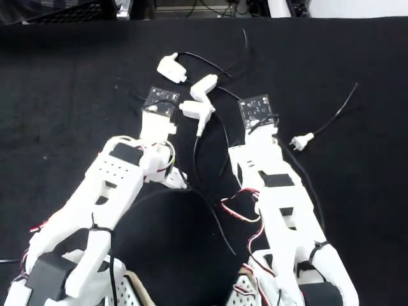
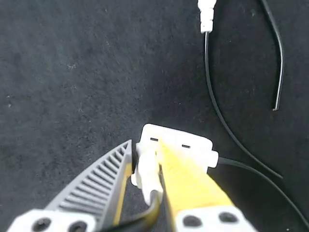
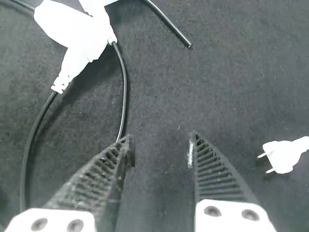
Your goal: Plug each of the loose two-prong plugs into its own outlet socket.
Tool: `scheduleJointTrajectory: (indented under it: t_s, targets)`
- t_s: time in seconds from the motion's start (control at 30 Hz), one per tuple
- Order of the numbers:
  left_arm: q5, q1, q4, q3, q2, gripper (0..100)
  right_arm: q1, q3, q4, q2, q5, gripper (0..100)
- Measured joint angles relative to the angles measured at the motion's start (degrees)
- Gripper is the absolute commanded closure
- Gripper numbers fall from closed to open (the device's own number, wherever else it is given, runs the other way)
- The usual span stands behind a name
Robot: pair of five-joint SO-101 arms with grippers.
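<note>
My left gripper (image 2: pixel 145 151) is shut on a white two-prong plug (image 2: pixel 147 176), whose black cable trails back between the fingers. The plug's front rests against a white socket (image 2: pixel 181 150) with two slots showing. In the high view this gripper (image 1: pixel 159 107) sits beside the white socket pieces (image 1: pixel 194 108) near the mat's middle. My right gripper (image 3: pixel 159 141) stands open over bare mat with nothing between its fingers. A loose white plug (image 3: pixel 283 154) lies off to one side of it, also seen on its black cable (image 1: pixel 303 141) next to the right gripper (image 1: pixel 258 113).
Two more white socket pieces (image 1: pixel 171 67) (image 1: pixel 205 86) lie farther back with black cables looping around them. A white socket with a cable (image 3: pixel 77 34) lies beyond the right gripper. The table is covered by a black mat (image 1: pixel 64 95), with free room at the left and far right.
</note>
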Motion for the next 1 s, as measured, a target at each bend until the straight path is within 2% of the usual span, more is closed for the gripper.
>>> scheduleJointTrajectory:
  t_s: [0.7,1.0]
  targets:
    - [2.29,1.85,-4.31,1.32,4.22,97,0.00,0.00,0.00,0.00,0.00,81.1]
    - [-1.85,2.02,-4.66,1.32,4.40,97,0.00,0.00,0.00,0.00,0.00,81.1]
